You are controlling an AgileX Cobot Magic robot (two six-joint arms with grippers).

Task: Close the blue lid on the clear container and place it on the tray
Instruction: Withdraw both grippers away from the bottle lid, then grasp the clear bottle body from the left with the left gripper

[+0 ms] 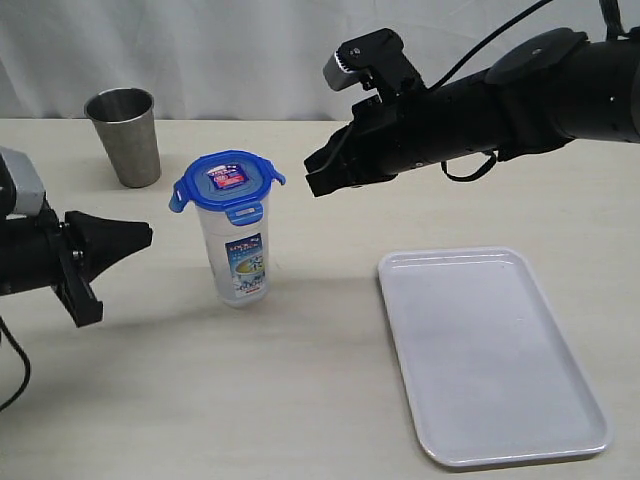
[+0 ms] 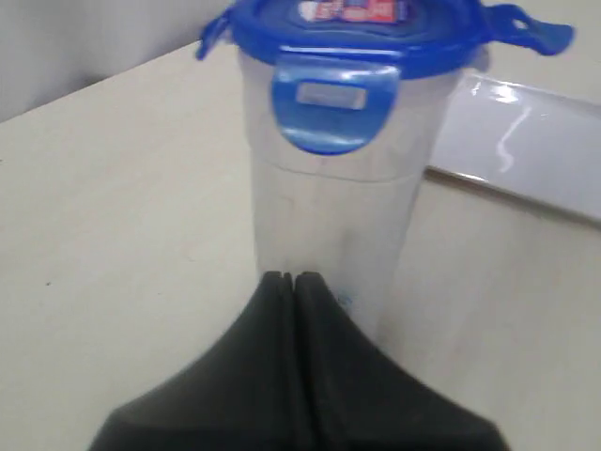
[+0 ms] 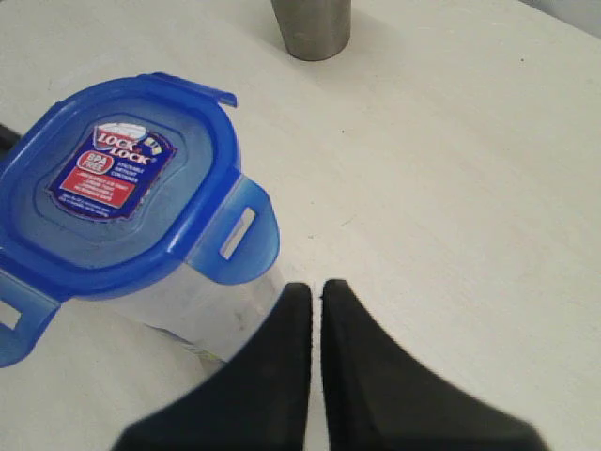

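1. Black left gripper (image 1: 143, 237), jaws together and empty, waits near the clear container (image 1: 238, 255).
2. The blue lid (image 1: 227, 182) sits on it; side flaps (image 1: 177, 198) stick out, seemingly unlatched.
3. The right gripper (image 1: 320, 178) has its jaws together, empty.
4. The clear container stands off the tray (image 1: 490, 360); placing remains.

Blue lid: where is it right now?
Exterior view: the blue lid sits atop the clear container, left of centre, right of the steel cup and left of the tray.
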